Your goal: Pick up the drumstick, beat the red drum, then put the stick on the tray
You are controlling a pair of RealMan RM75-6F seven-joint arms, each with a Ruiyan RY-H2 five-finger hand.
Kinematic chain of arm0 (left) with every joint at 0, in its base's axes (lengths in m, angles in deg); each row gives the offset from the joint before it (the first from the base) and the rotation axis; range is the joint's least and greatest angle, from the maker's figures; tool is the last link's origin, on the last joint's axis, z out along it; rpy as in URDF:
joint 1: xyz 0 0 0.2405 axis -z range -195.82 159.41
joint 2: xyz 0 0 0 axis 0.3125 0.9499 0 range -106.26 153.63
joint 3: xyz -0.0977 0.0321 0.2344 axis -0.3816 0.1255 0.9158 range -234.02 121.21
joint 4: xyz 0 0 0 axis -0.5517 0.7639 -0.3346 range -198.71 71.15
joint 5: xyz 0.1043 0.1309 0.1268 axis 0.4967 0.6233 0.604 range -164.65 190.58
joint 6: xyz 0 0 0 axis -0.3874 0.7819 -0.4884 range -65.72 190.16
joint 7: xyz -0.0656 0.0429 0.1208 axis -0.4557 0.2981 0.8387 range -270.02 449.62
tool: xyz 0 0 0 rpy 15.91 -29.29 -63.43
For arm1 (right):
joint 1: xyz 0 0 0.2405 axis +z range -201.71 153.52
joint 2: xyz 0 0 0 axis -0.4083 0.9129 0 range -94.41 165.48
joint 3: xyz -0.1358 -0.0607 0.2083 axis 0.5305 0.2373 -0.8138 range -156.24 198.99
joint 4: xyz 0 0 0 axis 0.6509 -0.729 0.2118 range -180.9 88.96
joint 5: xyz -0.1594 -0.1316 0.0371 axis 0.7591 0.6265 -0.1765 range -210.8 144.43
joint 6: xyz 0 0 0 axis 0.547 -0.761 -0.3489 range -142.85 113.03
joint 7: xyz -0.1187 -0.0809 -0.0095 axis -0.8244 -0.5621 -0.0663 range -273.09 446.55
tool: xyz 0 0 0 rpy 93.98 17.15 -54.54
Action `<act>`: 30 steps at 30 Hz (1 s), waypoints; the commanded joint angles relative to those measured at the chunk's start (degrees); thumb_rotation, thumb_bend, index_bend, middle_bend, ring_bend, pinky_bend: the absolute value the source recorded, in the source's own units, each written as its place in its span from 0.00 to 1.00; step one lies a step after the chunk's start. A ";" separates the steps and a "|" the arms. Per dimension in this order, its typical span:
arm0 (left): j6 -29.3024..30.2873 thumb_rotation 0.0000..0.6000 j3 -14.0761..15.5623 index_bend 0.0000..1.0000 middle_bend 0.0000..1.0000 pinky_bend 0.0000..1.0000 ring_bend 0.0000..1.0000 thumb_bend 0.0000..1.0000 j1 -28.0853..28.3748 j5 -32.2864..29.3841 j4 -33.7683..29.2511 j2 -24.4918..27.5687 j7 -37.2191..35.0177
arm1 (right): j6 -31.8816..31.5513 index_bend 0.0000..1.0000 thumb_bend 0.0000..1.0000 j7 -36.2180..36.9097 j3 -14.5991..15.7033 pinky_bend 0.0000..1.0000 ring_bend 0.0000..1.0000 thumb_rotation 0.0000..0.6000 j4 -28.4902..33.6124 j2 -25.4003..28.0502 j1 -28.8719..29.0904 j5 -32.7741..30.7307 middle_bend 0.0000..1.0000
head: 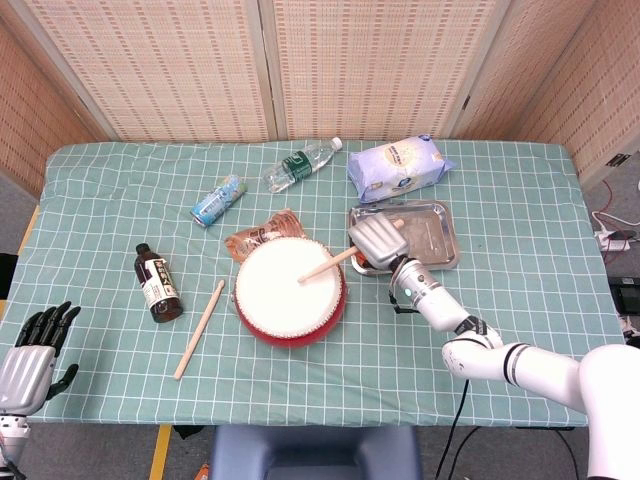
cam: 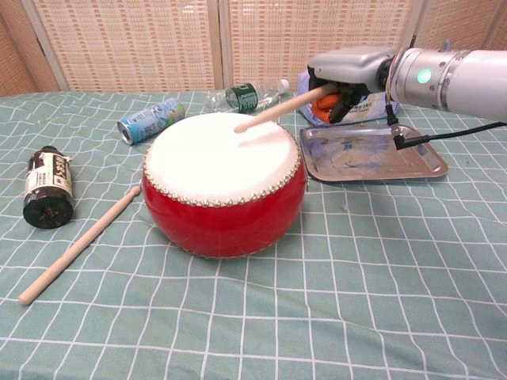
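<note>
We see the right robot hand point(cam: 348, 73) grasping the light, stiff drumstick point(cam: 279, 108) by its butt; tip above the red drum point(cam: 224, 184).

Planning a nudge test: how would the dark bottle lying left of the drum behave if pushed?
The dark bottle lies on its side and looks round, so it would likely roll. The tablecloth may slow it. It looks rigid; how full it is cannot be seen.

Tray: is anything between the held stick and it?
Nothing visible. The right hand holds the drumstick over the red drum; the tray lies right beside it, bare inside.
</note>
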 commanded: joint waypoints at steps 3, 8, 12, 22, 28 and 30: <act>-0.11 1.00 -0.06 0.04 0.00 0.05 0.00 0.28 0.06 -0.13 0.05 0.01 0.06 | -3.62 1.00 0.98 -5.26 -0.88 0.98 1.00 1.00 1.12 -1.65 0.09 -4.82 1.00; 0.14 1.00 -0.12 0.04 0.00 0.05 0.00 0.28 0.09 0.06 -0.15 0.11 0.21 | -9.84 1.00 0.97 19.51 -6.46 0.98 1.00 1.00 2.28 -2.38 -4.17 4.44 1.00; 0.20 1.00 -0.04 0.04 0.00 0.05 0.00 0.28 0.08 0.18 -0.33 0.12 0.37 | -10.70 1.00 0.97 25.71 -6.40 0.98 1.00 1.00 0.36 -2.42 -4.76 8.18 1.00; 0.20 1.00 -0.03 0.04 0.00 0.05 0.00 0.28 -0.02 -0.04 -0.46 0.24 0.61 | -2.29 1.00 0.97 13.91 -1.59 0.98 1.00 1.00 -3.04 -2.35 -1.80 7.35 1.00; 0.01 1.00 0.08 0.04 0.00 0.05 0.00 0.28 -0.13 -0.26 -0.26 0.16 0.44 | 1.29 1.00 0.97 -3.51 1.48 0.98 1.00 1.00 -4.59 -2.86 -0.06 0.41 1.00; -0.06 1.00 0.09 0.04 0.00 0.05 0.00 0.28 -0.12 -0.28 -0.15 0.10 0.37 | 0.20 1.00 0.97 -7.37 1.36 0.98 1.00 1.00 -4.04 -3.02 0.05 -2.45 1.00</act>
